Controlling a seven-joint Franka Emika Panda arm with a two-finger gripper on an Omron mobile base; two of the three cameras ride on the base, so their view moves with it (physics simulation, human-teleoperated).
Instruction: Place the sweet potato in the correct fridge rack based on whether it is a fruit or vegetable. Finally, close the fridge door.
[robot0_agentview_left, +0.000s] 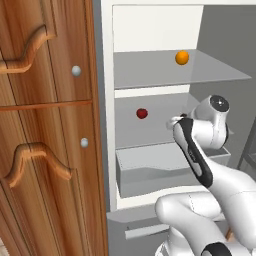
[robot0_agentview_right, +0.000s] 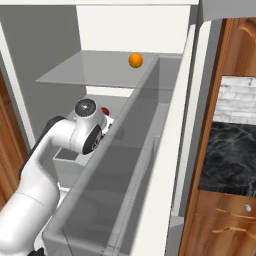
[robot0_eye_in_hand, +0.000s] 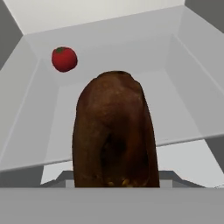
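The sweet potato (robot0_eye_in_hand: 114, 135), dark brown and oblong, stands up close in the hand view and hides the fingertips; a dark bit of it (robot0_agentview_left: 183, 116) peeks past the hand. My gripper (robot0_agentview_left: 178, 121) is shut on it, reaching into the open fridge just above the front of the lower fridge rack (robot0_agentview_left: 150, 131). A red ball (robot0_agentview_left: 142, 113) (robot0_eye_in_hand: 64, 59) rests at the back left of that rack (robot0_eye_in_hand: 179, 105). The upper rack (robot0_agentview_left: 160, 72) carries an orange ball (robot0_agentview_left: 182, 57) (robot0_agentview_right: 135, 60). The fridge door (robot0_agentview_right: 187, 115) stands open on the right.
A grey drawer tub (robot0_agentview_left: 150, 170) sits pulled out under the lower rack. A clear door bin (robot0_agentview_right: 125, 170) runs close along the arm's right side. Carved wooden cabinet doors (robot0_agentview_left: 45, 125) flank the fridge on the left; the freezer drawer front (robot0_agentview_left: 135, 227) lies below.
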